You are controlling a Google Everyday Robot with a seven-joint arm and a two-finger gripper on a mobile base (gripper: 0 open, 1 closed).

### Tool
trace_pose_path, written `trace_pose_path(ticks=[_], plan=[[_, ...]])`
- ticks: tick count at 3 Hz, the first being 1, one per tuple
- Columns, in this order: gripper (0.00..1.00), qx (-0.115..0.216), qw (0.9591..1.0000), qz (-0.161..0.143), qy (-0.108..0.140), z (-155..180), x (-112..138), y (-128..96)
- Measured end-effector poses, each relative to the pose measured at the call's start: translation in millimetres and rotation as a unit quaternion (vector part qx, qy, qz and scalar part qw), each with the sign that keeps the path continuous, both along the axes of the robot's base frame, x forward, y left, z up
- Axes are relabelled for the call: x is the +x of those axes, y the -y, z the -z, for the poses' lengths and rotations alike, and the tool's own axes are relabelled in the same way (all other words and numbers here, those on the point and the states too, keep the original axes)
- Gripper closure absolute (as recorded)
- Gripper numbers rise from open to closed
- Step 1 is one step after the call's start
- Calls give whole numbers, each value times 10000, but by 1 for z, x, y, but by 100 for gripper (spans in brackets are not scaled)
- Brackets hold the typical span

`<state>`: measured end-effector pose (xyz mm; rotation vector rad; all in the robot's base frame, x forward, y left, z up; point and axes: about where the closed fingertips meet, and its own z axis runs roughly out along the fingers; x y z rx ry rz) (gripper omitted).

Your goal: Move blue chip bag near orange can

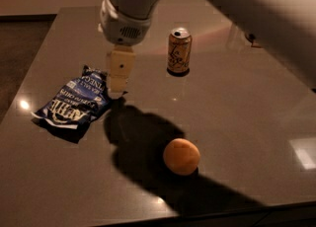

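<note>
The blue chip bag [74, 103] lies flat on the dark table [247, 102] at the left, crinkled, with white lettering. The orange can [178, 51] stands upright toward the back middle, to the right of the bag and apart from it. My gripper [117, 85] hangs from the white arm, pointing down just over the bag's upper right end. It is left of the can. Whether it touches the bag cannot be told.
A round orange fruit [181, 156] sits near the table's front edge, right of the bag. The arm's large white body [237, 9] crosses the upper right of the view. The table's left edge [29, 73] runs close by the bag.
</note>
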<state>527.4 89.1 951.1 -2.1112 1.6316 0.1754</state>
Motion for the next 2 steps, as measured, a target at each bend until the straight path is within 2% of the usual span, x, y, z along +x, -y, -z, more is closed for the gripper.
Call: trace_pose_path(ticks=[1, 2], plan=[[0, -239, 9993, -255, -92, 24, 0, -35], [0, -485, 9981, -354, -162, 47, 3, -49]])
